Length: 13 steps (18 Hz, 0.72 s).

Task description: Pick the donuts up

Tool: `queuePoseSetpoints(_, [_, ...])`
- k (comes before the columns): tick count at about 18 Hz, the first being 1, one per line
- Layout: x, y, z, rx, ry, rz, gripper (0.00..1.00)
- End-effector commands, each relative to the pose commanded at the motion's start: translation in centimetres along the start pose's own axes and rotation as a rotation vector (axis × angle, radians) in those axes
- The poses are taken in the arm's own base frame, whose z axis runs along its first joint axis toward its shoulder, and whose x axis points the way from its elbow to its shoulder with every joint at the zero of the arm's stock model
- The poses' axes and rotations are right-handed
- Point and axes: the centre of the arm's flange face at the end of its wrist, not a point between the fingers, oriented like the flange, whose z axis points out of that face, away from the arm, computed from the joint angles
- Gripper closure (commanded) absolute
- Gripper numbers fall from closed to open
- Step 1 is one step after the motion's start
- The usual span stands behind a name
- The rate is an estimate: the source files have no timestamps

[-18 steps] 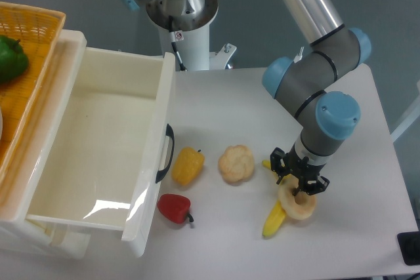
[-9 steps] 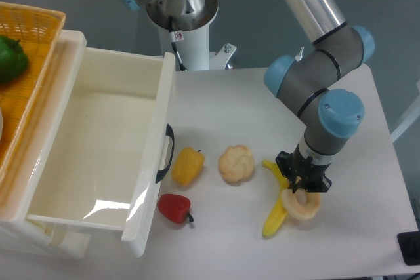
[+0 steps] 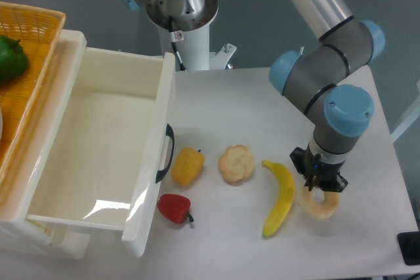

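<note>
since a second ago the gripper (image 3: 319, 185) has carried the donut (image 3: 320, 204) rightward, clear of the banana (image 3: 279, 198), which now lies fully exposed; its fingers pinch the ring's rim, so the grasp seems secure.

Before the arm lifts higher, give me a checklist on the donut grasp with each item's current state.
1. Gripper positioned over the donut: ok, it sits directly on the ring's upper edge.
2. Fingers actually closed on the donut: ok, they pinch the ring's rim.
3. Donut separated from the banana: ok, a gap of bare table shows between them.
4. Lumpy pastry out of the lift path: ok, it lies well to the banana's other side.
5. Donut safely on the table: no, the gripper holds it above the table.
</note>
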Motion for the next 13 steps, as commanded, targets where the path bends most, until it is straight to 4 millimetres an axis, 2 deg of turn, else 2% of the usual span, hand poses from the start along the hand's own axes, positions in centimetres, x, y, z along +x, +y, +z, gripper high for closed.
queuePoseSetpoints(6, [0.2,0.4,-1.3,-0.003,0.015,0.004,1.00])
queuePoseSetpoints(11, [0.7,1.1,-4.1,-0.025,0.052,0.090,1.00])
queuePoseSetpoints(13, [0.9,1.3,-4.7,-0.028,0.062,0.090,1.00])
